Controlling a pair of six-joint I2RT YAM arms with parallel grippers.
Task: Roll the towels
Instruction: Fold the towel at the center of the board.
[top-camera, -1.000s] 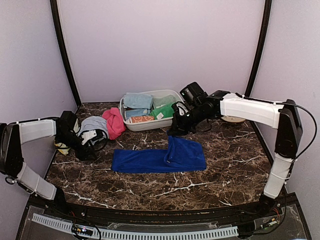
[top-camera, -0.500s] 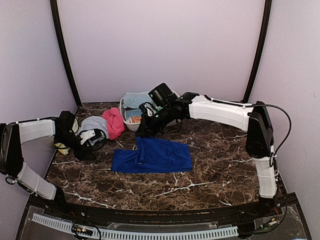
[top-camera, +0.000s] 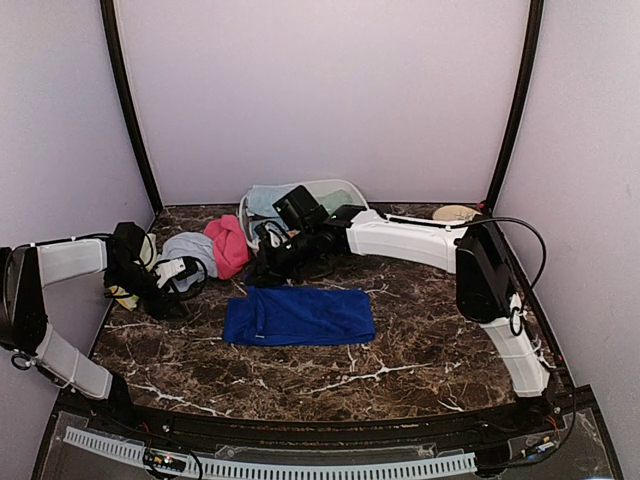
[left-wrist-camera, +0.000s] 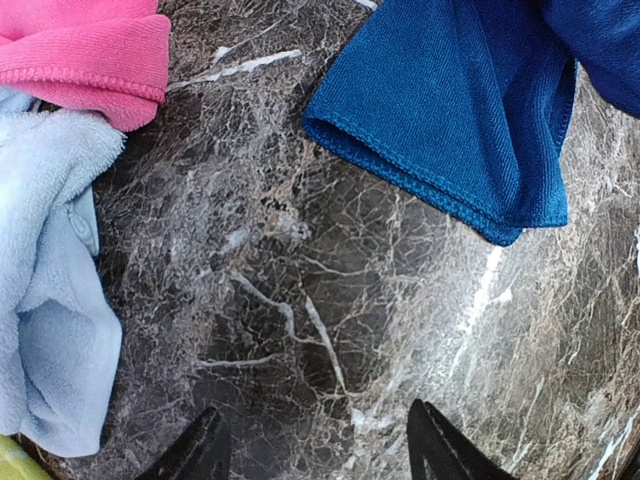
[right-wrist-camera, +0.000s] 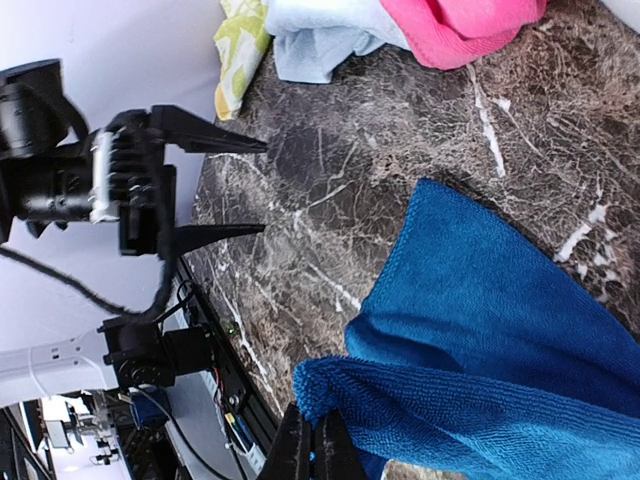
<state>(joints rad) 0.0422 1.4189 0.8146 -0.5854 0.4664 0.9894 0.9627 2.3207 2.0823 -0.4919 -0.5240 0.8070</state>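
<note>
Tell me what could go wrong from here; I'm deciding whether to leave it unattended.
1. The right gripper pinches only a thin edge of the blue towel; it might slip free and leave a crooked fold.
2. The open left gripper hangs close to that towel's end, so the two grippers could bump.
3. The right arm lies low beside the pink towel and may drag it.

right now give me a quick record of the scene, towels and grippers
royal blue towel: folded double on the marble table, not rolled
right gripper: shut on that towel's edge, arm stretched leftward
left gripper: open, empty, above bare table
pink towel: bunched beside the pale blue towel, left of the white tub
white tub: back of table, more towels inside
</note>
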